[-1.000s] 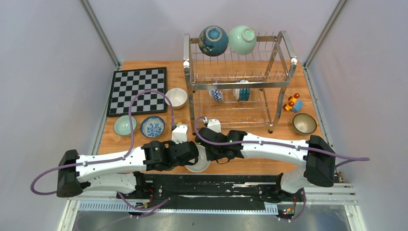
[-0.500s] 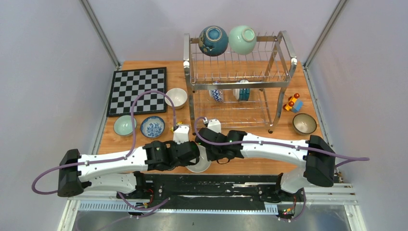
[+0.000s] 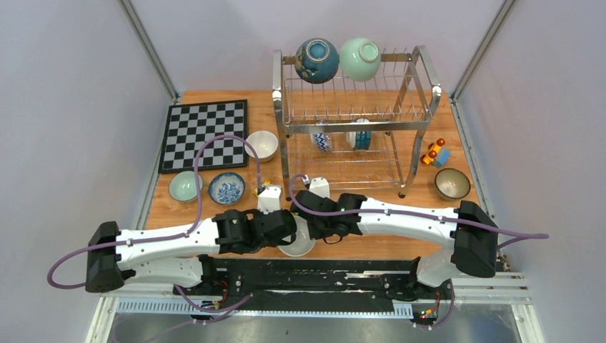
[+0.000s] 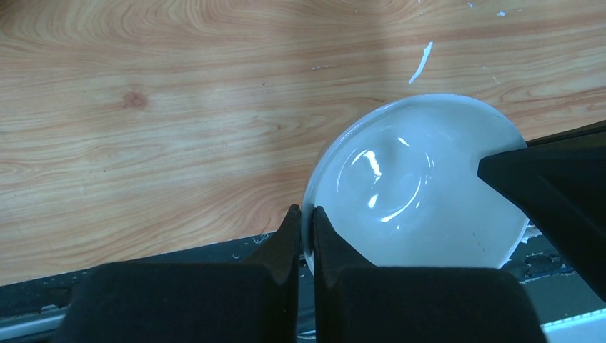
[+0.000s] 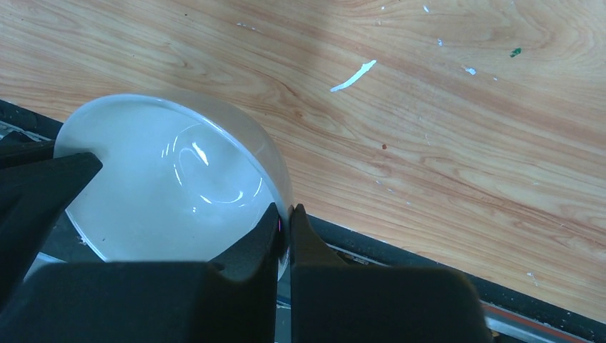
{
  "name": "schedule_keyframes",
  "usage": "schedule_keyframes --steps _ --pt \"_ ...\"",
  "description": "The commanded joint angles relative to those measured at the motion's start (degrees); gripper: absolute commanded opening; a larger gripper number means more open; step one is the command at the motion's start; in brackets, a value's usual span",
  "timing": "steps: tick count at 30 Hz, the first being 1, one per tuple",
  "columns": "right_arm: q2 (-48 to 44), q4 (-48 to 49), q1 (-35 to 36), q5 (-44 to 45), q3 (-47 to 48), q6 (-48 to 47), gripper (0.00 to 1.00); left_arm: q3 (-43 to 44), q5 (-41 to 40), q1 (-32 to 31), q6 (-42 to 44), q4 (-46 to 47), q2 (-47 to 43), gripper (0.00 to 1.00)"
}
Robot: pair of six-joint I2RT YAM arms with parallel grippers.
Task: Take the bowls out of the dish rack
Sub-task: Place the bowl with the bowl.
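A plain white bowl [image 3: 296,245] sits at the table's near edge between my two arms. My left gripper [image 4: 306,212] is shut on the left rim of the white bowl [image 4: 414,193]. My right gripper [image 5: 284,211] is shut on the right rim of the same white bowl [image 5: 171,193]. The dish rack [image 3: 355,126] stands at the back. A dark blue bowl [image 3: 316,60] and a mint bowl [image 3: 360,58] lie on its top tier. A blue-patterned bowl [image 3: 322,138] and a teal bowl [image 3: 361,136] stand in the lower tier.
On the left of the table lie a chessboard [image 3: 204,134], a cream bowl [image 3: 262,145], a pale green bowl [image 3: 185,186] and a blue-patterned bowl [image 3: 226,188]. A dark-rimmed bowl [image 3: 452,183] and small toys [image 3: 434,152] sit at the right. Both arms cross the near edge.
My left gripper's jaws have closed onto the white bowl's rim. The arms and the bowl have hardly shifted.
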Motion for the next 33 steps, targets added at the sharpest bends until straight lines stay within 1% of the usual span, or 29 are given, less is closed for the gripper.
schedule_keyframes --steps 1,2,3,4,7,10,13,17,20,23,28,33 --pt "-1.8 3.7 -0.7 -0.4 2.2 -0.6 0.0 -1.0 0.9 -0.4 0.3 2.7 -1.4 0.0" --pt "-1.9 3.9 -0.6 -0.9 2.1 -1.0 0.03 -1.2 0.6 -0.4 0.4 2.9 -1.9 0.0" --pt "-2.0 4.4 -0.6 -1.5 2.1 -1.7 0.08 -1.3 0.5 -0.4 0.5 3.1 -2.2 0.0" --pt "-2.1 4.9 -0.6 -2.2 1.9 -2.2 0.17 -1.4 0.4 -0.4 0.5 3.3 -2.5 0.0" --pt "-2.7 6.1 -0.6 -3.3 1.3 -2.8 0.32 -1.7 0.3 -0.4 0.2 3.7 -3.4 0.0" --pt "-2.9 6.4 -0.6 -3.6 1.0 -3.0 0.41 -1.9 0.4 -0.4 -0.2 4.2 -3.8 0.0" --pt "-3.0 6.6 -0.7 -4.0 0.8 -3.3 0.46 -2.2 0.5 -0.4 -0.5 4.7 -4.2 0.0" --pt "-4.5 6.6 -0.7 -4.2 0.3 -4.9 0.63 -2.0 -0.7 -0.4 -1.0 4.0 -4.8 0.0" --pt "-8.3 6.2 -0.6 -3.4 -1.1 -7.1 0.73 -1.3 -2.5 -0.4 -1.1 2.6 -5.8 0.0" --pt "-13.6 4.7 -0.7 -1.4 -3.2 -9.1 0.78 -0.6 -3.8 -0.3 -0.7 1.3 -6.6 0.0" --pt "-21.7 3.8 -0.6 0.3 -7.2 -11.1 0.78 -0.4 -4.7 -0.2 -0.3 0.7 -6.9 0.0" --pt "-28.4 3.9 -0.6 1.1 -11.0 -15.2 0.77 0.6 -7.4 0.4 -0.8 -1.2 -10.3 0.0"
